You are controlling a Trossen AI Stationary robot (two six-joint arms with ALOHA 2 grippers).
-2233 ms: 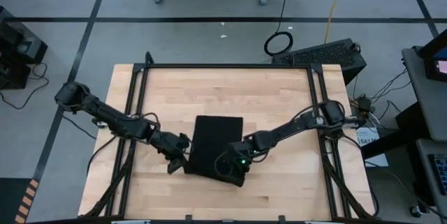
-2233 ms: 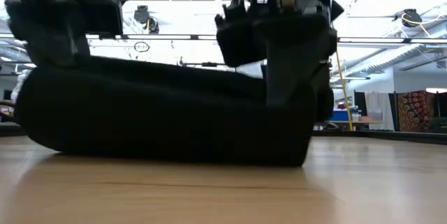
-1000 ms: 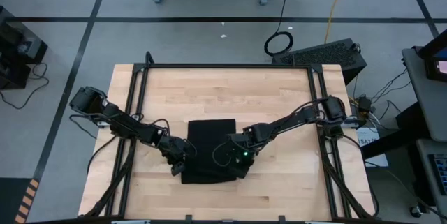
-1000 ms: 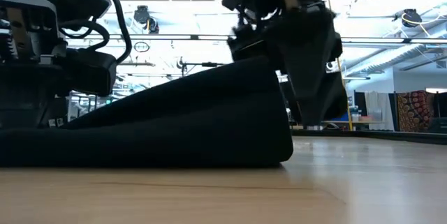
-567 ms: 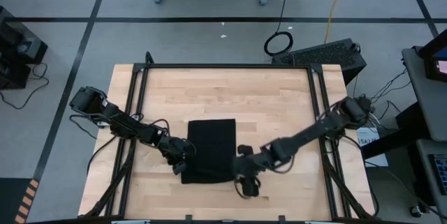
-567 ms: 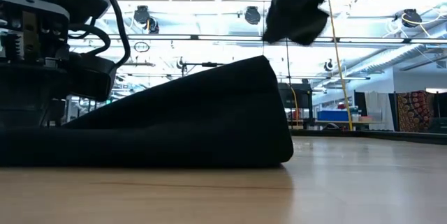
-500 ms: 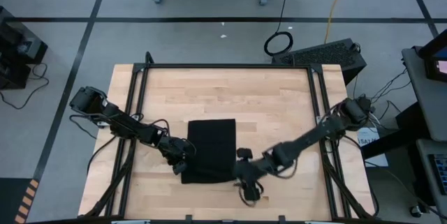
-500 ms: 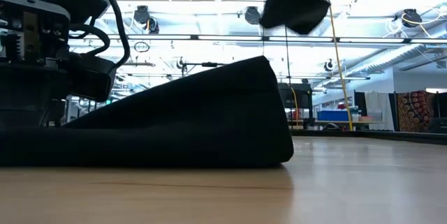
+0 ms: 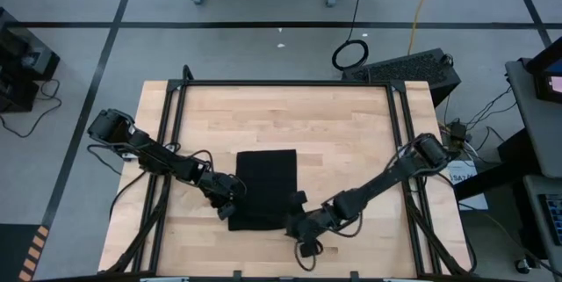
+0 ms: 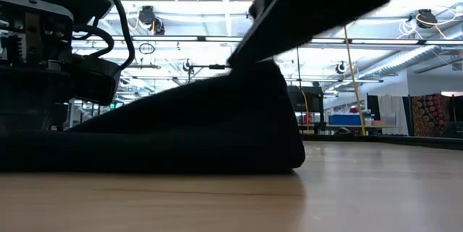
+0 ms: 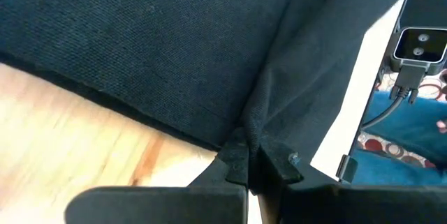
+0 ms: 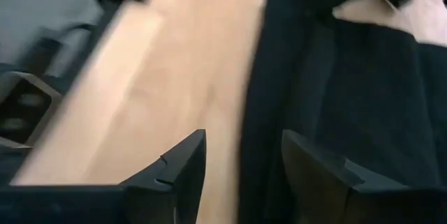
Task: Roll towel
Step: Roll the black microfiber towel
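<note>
**Q:** Towel position first, please. Where does it lie for you?

**A:** Your towel (image 9: 266,187) is a black folded rectangle near the middle of the wooden table (image 9: 281,115), toward the near edge. Its long axis runs from the far side of the table toward the near side. In the low view the cloth (image 10: 181,127) sits bunched, higher at one end and sloping down to the other.

**Q:** What are your two grippers doing?

**A:** Your left gripper (image 9: 226,205) sits at the towel's left edge, close to the near corner. Its wrist view shows the fingertips (image 11: 241,165) pinched together on a gathered fold of the cloth (image 11: 154,42). Your right gripper (image 9: 300,232) is over the towel's near right corner. Its fingers (image 12: 183,161) stand apart with nothing held between them, and the towel's edge (image 12: 342,105) lies just ahead.

**Q:** Which relation matters for your next move?

**A:** Probably this: the near short edge runs across between your two grippers. Your left one already holds its end; your right one is over the other end but holds nothing. To roll along the long axis, you would likely need the right gripper to take that near corner, so both ends turn together and the roll stays even.
</note>
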